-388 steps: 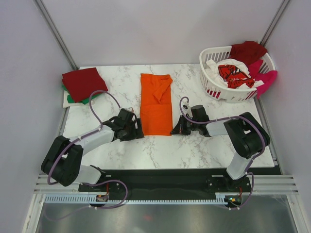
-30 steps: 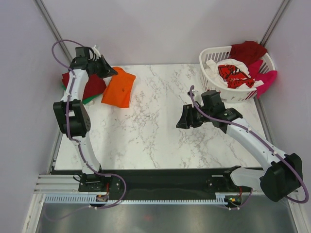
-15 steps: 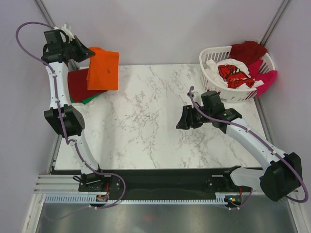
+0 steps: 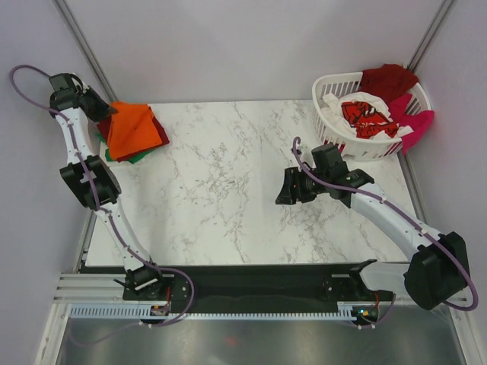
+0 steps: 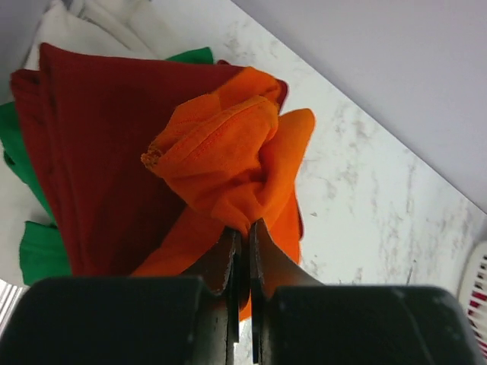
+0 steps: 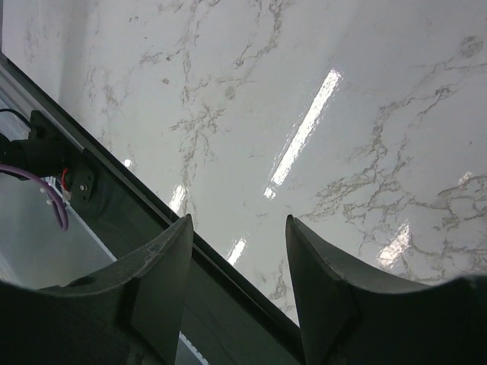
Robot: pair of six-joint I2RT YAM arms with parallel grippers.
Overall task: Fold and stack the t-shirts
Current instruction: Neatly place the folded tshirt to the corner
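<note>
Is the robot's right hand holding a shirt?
No, the right gripper is open above the bare marble table, with nothing between its fingers.

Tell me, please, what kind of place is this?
Probably a robot lab cell for laundry folding: plain walls, a left arm and right arm bolted by a table, a basket of shirts.

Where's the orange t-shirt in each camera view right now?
Top external: orange t-shirt at the upper left, over the dark red shirt.
Left wrist: orange t-shirt mid-frame, bunched, pinched by the left tool.
Right wrist: not in it; the marble table and part of an arm's base show.
Shared landmark: the dark red shirt beneath it, in the top and left wrist views.
</note>
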